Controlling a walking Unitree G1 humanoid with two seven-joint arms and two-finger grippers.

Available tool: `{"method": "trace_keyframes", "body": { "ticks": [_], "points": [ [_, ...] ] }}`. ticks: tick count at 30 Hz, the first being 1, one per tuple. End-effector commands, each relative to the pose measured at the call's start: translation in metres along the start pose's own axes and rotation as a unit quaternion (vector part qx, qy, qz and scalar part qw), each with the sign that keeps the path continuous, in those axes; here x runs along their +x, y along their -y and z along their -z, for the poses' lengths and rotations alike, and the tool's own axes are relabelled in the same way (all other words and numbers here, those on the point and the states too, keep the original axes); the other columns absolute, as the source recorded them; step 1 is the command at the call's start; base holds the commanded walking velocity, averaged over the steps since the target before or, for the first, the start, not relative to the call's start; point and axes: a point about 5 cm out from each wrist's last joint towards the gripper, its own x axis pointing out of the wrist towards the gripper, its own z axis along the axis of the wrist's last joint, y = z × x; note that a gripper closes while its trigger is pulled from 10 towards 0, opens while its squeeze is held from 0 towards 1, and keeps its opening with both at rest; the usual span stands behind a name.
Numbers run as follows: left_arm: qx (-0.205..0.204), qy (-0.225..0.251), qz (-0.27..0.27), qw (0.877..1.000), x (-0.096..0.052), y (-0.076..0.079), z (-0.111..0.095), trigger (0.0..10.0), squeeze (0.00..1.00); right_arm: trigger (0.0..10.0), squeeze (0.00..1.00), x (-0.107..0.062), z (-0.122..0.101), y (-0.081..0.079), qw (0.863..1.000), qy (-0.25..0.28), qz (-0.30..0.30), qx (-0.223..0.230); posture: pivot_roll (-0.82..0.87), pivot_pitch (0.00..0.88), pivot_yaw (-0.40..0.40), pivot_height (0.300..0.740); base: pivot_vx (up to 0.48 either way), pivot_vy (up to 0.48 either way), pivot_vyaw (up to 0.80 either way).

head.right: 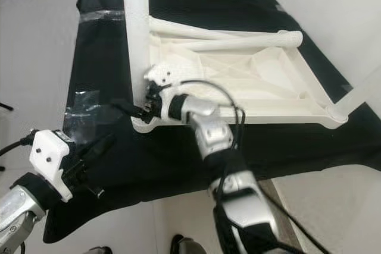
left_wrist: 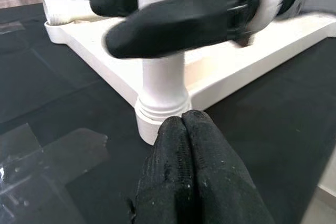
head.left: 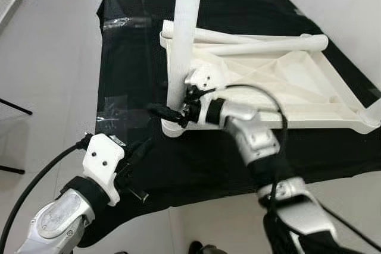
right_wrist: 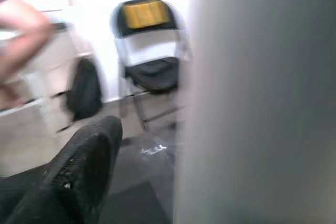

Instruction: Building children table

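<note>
At the frame's centre, the right claw [head.left: 168, 113] is open around the upright white leg [head.left: 186, 34], which stands in the near-left corner of the upturned white tabletop [head.left: 309, 75] on the black worktop [head.left: 125, 40]. The left claw [head.left: 138, 150], clenched on nothing, hovers at lower left.

Before me: a bench [head.left: 125, 52] under black cloth on a pale tiled floor [head.left: 53, 57]. White wall [head.left: 351, 10] beside its right edge. Folding chair [right_wrist: 149, 56] stands beyond.

Right gripper [head.right: 138, 110] against upright white leg [head.right: 136, 34] on upturned tabletop [head.right: 280, 96].
</note>
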Motion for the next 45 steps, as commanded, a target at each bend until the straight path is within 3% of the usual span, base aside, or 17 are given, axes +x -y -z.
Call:
{"method": "trace_keyframes", "body": {
  "ticks": [1, 8, 13, 14, 22, 25, 26, 28, 31, 32, 33, 34, 36, 38, 39, 44, 45],
  "points": [
    [-0.004, -0.004, -0.001, 1.000, -0.001, 0.002, 0.001, 10.0, 0.00, 10.0, 0.00, -0.001, 0.005, -0.004, 0.997, -0.014, -0.068, -0.011, 0.14, 0.231, -0.139, 0.740, 0.000, 0.000, 0.00],
    [-0.002, -0.005, 0.000, 1.000, -0.002, 0.001, 0.001, 10.0, 0.00, 10.0, 0.00, 0.002, 0.005, -0.002, 0.984, -0.038, -0.175, 0.006, 0.16, 0.238, -0.142, 0.740, 0.000, 0.000, 0.00],
    [0.000, -0.004, -0.001, 1.000, -0.002, 0.001, 0.000, 10.0, 0.00, 10.0, 0.00, 0.002, 0.008, -0.003, 0.980, -0.042, -0.193, 0.016, 0.17, 0.240, -0.142, 0.740, 0.000, 0.000, 0.00],
    [0.002, -0.005, -0.002, 1.000, -0.003, 0.000, 0.000, 10.0, 0.00, 0.0, 0.00, 0.002, 0.011, -0.002, 0.980, -0.050, -0.190, 0.024, 0.17, 0.238, -0.143, 0.740, 0.000, 0.000, 0.00],
    [0.004, -0.007, -0.003, 1.000, -0.004, 0.000, 0.000, 10.0, 0.00, 0.0, 0.00, -0.002, 0.026, -0.001, 0.984, -0.072, -0.161, 0.034, 0.17, 0.241, -0.147, 0.740, 0.000, 0.000, 0.00],
    [0.003, -0.008, -0.003, 1.000, -0.004, 0.000, 0.001, 10.0, 0.00, 0.0, 0.00, -0.015, 0.039, 0.003, 0.990, -0.080, -0.108, 0.040, 0.17, 0.246, -0.142, 0.740, 0.000, 0.000, 0.00],
    [0.004, -0.008, -0.002, 1.000, -0.003, 0.000, 0.001, 10.0, 0.00, 0.0, 0.00, -0.033, 0.056, 0.004, 0.993, -0.104, -0.038, 0.046, 0.16, 0.243, -0.143, 0.740, 0.000, 0.000, 0.00],
    [0.004, -0.008, -0.002, 1.000, -0.003, 0.000, 0.001, 10.0, 0.00, 0.0, 0.00, -0.033, 0.056, 0.004, 0.993, -0.104, -0.038, 0.046, 0.16, 0.243, -0.143, 0.740, 0.000, 0.000, 0.00],
    [0.005, -0.008, -0.002, 1.000, -0.003, -0.001, 0.001, 10.0, 0.00, 0.0, 0.00, -0.049, 0.069, -0.002, 0.991, -0.118, 0.006, 0.055, 0.16, 0.241, -0.145, 0.740, 0.000, 0.000, 0.00],
    [0.005, -0.009, -0.002, 1.000, -0.004, -0.001, 0.001, 10.0, 0.00, 0.0, 0.00, -0.054, 0.079, -0.011, 0.988, -0.130, 0.042, 0.072, 0.16, 0.242, -0.150, 0.740, 0.000, 0.000, 0.00],
    [0.005, -0.010, -0.002, 1.000, -0.004, -0.002, 0.001, 10.0, 0.00, 0.0, 0.00, -0.051, 0.095, -0.016, 0.962, -0.155, 0.206, 0.089, 0.15, 0.236, -0.144, 0.740, 0.000, 0.000, 0.00],
    [0.005, -0.010, -0.002, 1.000, -0.004, -0.002, 0.001, 10.0, 0.00, 0.0, 0.00, -0.051, 0.095, -0.016, 0.962, -0.155, 0.206, 0.089, 0.15, 0.236, -0.144, 0.740, 0.000, 0.000, 0.00],
    [0.012, -0.015, 0.002, 1.000, -0.003, -0.002, 0.002, 10.0, 0.00, 0.0, 0.00, -0.047, 0.108, -0.047, 0.941, -0.196, 0.269, 0.065, 0.18, 0.247, -0.138, 0.740, 0.000, 0.000, 0.00],
    [0.012, -0.015, 0.002, 1.000, -0.003, -0.002, 0.002, 10.0, 0.00, 0.0, 0.00, -0.047, 0.108, -0.047, 0.941, -0.196, 0.269, 0.065, 0.18, 0.247, -0.138, 0.740, 0.000, 0.000, 0.00],
    [0.009, -0.014, 0.003, 1.000, -0.003, -0.001, 0.002, 10.0, 0.00, 0.0, 0.00, -0.046, 0.105, -0.043, 0.933, -0.181, 0.299, 0.088, 0.16, 0.216, -0.126, 0.740, 0.000, 0.000, 0.00],
    [0.008, -0.012, 0.005, 1.000, 0.000, -0.001, 0.002, 10.0, 0.00, 0.0, 0.00, -0.040, 0.100, -0.032, 0.938, -0.172, 0.293, 0.070, 0.17, 0.210, -0.140, 0.740, 0.000, 0.000, 0.00],
    [0.011, -0.014, 0.002, 1.000, 0.000, -0.002, 0.003, 10.0, 0.00, 10.0, 0.00, -0.038, 0.099, -0.031, 0.941, -0.172, 0.286, 0.062, 0.17, 0.205, -0.139, 0.740, 0.000, 0.000, 0.00]
  ]
}}
